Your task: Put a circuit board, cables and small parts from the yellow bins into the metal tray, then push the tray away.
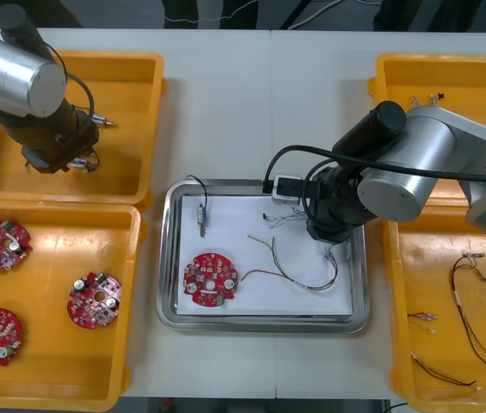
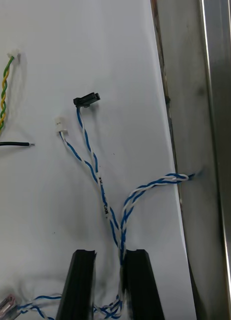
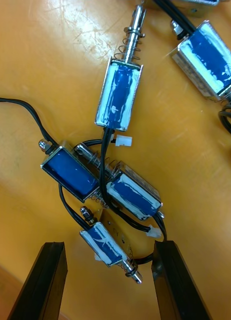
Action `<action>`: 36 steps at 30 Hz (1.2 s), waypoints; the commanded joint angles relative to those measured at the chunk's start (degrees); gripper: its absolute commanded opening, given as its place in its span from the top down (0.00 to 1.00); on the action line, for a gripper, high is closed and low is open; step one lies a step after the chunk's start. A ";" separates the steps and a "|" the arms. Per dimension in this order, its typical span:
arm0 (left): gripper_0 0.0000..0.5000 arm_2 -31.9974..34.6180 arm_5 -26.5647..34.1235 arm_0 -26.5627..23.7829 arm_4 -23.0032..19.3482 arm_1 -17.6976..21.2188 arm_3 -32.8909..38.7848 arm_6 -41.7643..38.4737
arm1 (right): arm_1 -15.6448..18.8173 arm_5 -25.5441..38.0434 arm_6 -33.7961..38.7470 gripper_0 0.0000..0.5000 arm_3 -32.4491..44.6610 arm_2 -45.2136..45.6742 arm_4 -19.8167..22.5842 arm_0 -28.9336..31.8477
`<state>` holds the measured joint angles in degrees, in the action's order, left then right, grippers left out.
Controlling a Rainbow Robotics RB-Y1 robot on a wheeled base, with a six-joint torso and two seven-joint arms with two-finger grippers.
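Right gripper (image 2: 108,257), low over the metal tray (image 1: 169,258) near its 3 o'clock edge: its fingers stood narrowly parted, and the twisted blue and white cable (image 2: 103,200) ran between them, lying in the tray. One red circuit board (image 1: 209,279) lay at the tray's 7 o'clock and a small metal part (image 1: 201,215) at its 11 o'clock. Left gripper (image 3: 108,250) hung spread wide over small metal parts (image 3: 118,95) in the yellow bin (image 1: 122,103) at the table's 10 o'clock.
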<state>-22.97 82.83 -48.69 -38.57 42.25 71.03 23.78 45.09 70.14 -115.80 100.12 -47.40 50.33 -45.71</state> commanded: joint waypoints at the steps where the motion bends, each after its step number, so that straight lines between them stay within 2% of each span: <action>1: 0.00 -0.50 -1.27 1.67 0.86 -1.03 0.34 -4.01 | -0.09 -1.50 0.23 0.00 0.42 -0.58 0.47 -2.10; 13: 0.00 -0.41 -2.06 2.29 1.39 -1.38 0.60 -4.01 | -0.17 -1.14 1.81 0.00 1.65 -0.23 1.96 -2.10; 15: 0.15 -0.41 -2.15 2.29 1.65 -1.56 0.51 -4.18 | -0.17 -0.18 2.07 0.00 2.36 0.38 2.14 -2.10; 16: 0.32 -0.41 -2.15 2.29 1.65 -1.65 0.60 -4.01 | -0.44 0.88 2.34 0.00 2.80 0.91 2.31 -2.10; 17: 0.61 -0.41 -2.15 2.29 1.74 -1.65 0.69 -3.92 | -0.70 2.28 2.51 0.00 3.06 1.61 2.31 -2.10; 18: 0.71 -0.50 -2.15 2.29 1.74 -1.65 0.78 -4.01 | -0.79 3.16 2.60 0.00 3.32 2.05 2.31 -2.10; 20: 1.00 -0.41 -2.15 2.29 1.83 -1.73 0.78 -3.92 | -1.58 6.94 2.95 0.00 4.29 4.07 2.31 -2.10; 27: 1.00 -0.41 -2.15 2.29 1.91 -2.00 0.78 -3.92 | -2.02 17.49 4.53 0.00 8.77 9.00 2.40 -2.19; 36: 1.00 -0.14 -1.18 2.29 2.35 -2.00 1.83 -3.92 | -2.81 33.40 15.34 0.00 17.56 15.41 1.26 -2.19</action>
<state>-22.97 81.31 -46.95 -37.10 41.35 71.13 23.78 43.49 100.06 -102.60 113.56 -35.39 52.00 -45.97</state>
